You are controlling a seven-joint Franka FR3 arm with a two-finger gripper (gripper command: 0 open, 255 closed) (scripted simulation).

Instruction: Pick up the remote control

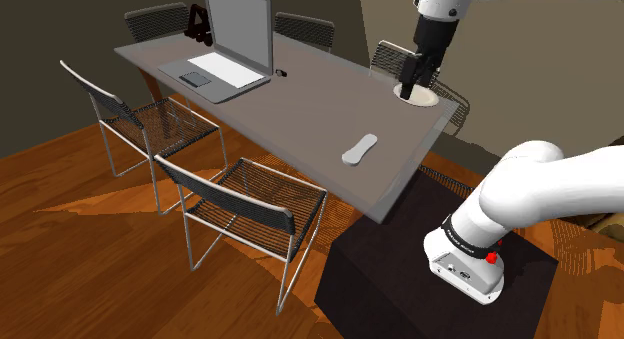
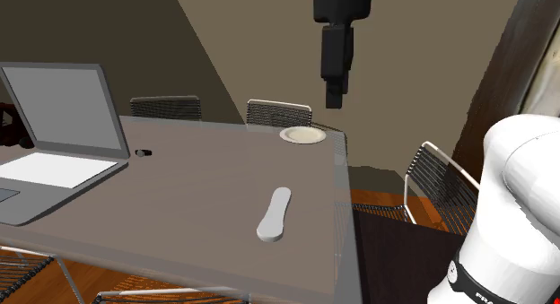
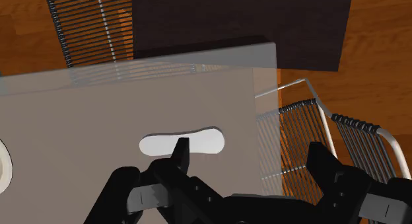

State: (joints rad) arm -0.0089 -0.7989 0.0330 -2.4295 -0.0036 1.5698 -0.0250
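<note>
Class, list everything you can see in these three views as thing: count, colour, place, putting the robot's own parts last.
table: one, grey, among the chairs
remote control: one, pale grey, flat on the table near the stand's end
laptop: one, grey, open, at the table's other end
plate: one, white, on a table corner
small object: one, dark, on the table beside the laptop
chairs: at least five, wire-mesh, around the table
floor: brown wood, under everything
stand: one, dark box, at the table's end
arm: one, white, on the stand
hand: one, black, open, above the table, holding nothing
</note>
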